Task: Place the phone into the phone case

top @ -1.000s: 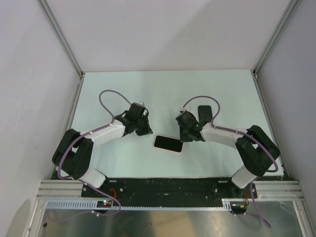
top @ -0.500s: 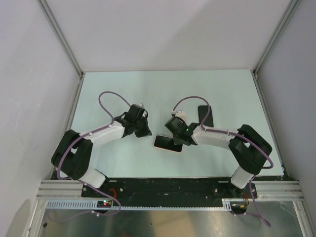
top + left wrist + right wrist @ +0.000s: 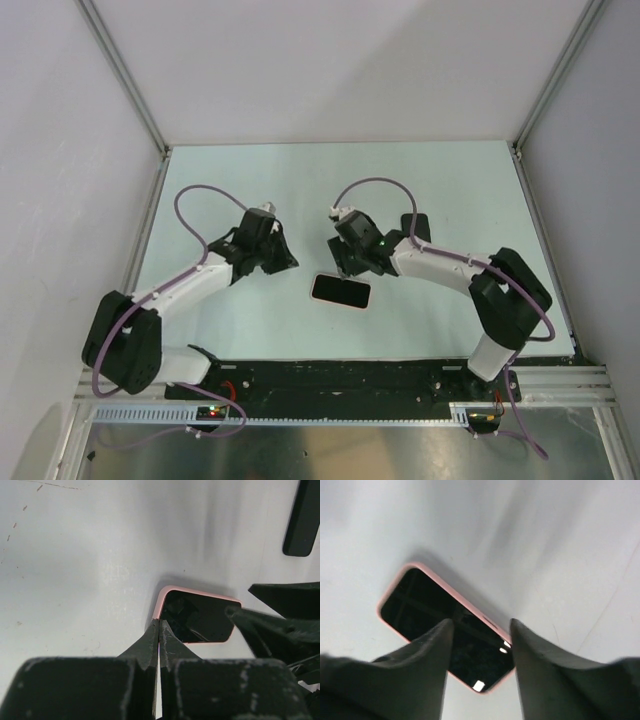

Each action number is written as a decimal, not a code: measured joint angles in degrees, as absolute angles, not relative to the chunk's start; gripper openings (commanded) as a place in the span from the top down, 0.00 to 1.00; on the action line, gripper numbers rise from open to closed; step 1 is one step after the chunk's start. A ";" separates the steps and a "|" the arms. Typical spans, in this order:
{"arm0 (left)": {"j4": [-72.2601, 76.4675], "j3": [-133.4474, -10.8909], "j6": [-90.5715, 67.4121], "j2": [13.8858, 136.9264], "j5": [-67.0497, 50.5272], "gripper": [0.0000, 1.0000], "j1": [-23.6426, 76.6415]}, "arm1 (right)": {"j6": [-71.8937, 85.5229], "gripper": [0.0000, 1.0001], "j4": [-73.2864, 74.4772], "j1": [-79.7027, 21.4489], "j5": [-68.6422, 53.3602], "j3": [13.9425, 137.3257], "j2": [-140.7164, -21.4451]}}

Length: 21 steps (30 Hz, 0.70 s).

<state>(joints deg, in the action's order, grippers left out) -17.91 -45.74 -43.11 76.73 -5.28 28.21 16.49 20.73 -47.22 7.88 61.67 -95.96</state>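
The phone (image 3: 341,290) lies seated in the phone case (image 3: 161,593); our right jaws stand parted at its 12 o'clock, left jaws pinched together at 10 o'clock, likely for pressing.

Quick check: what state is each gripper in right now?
Left gripper: shut, holding nothing.
Right gripper: open, holding nothing, fingers spread above the phone case.

The pale table (image 3: 450,180) carries a salmon-pink phone case (image 3: 158,604), the black phone (image 3: 340,291) lying in it, low at centre. A black slab (image 3: 420,226) lies to its upper right.
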 measured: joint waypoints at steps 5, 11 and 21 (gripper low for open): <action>-18.31 -44.93 -43.11 74.89 -5.85 1.00 27.20 | 13.67 0.65 18.11 -46.50 4.49 68.97 -101.06; -19.16 -43.13 -43.09 72.58 -6.28 1.00 24.58 | 11.18 0.62 17.63 -46.37 -0.58 71.02 -107.04; -19.81 -42.94 -43.09 71.92 -6.72 1.00 23.79 | 9.76 0.62 19.03 -46.81 -4.27 71.07 -108.68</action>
